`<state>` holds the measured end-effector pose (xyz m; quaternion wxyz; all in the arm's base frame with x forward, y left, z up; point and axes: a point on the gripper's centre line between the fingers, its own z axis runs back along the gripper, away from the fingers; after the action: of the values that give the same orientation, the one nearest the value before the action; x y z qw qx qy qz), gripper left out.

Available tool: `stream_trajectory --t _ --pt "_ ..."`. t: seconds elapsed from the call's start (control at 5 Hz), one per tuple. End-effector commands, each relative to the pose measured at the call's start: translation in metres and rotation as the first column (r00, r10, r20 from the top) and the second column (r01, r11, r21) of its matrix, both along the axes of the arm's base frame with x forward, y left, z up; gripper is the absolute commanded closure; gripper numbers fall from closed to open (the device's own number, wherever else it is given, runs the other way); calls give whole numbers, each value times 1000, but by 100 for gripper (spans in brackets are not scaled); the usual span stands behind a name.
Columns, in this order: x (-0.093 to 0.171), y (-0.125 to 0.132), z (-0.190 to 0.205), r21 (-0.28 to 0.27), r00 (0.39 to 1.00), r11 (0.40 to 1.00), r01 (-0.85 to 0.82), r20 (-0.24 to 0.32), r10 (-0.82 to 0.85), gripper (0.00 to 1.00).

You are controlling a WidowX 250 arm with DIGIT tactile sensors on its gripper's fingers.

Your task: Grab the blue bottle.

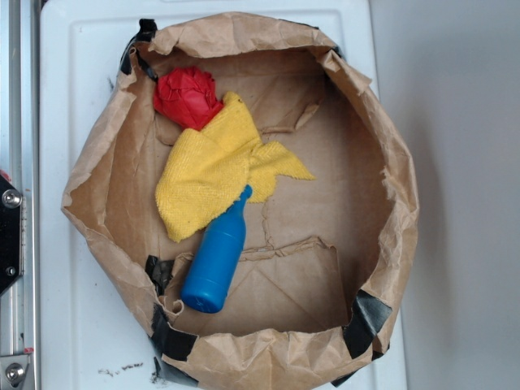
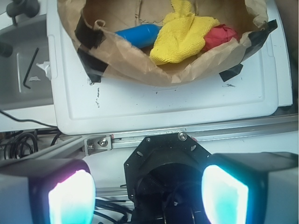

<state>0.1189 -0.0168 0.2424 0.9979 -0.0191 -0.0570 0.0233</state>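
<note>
Exterior view – one blue bottle (image 1: pixel 215 264), one yellow cloth (image 1: pixel 213 175).

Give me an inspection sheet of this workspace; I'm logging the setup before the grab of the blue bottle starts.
Surface: white tray carrying a brown paper bag folded down into a basin, its rim patched with black tape.
Job's things: blue bottle lying on its side inside the bag, neck touching the yellow cloth.
Clutter: yellow cloth and a red crumpled item, both in the bag.
Grippers: gripper outside the bag, jaws apart, holding nothing.
Cables: black cables beside the tray in the wrist view.
Surroundings: metal rail along the tray; hex key on a grey surface.
</note>
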Motion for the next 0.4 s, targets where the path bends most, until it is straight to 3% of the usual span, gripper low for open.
stream_trajectory --t 0.0,0.2 --pt "0 0 0 0 1000 1000 0 0 0 0" --pt "49 -10 -2 -55 990 989 -137 -34 135 0"
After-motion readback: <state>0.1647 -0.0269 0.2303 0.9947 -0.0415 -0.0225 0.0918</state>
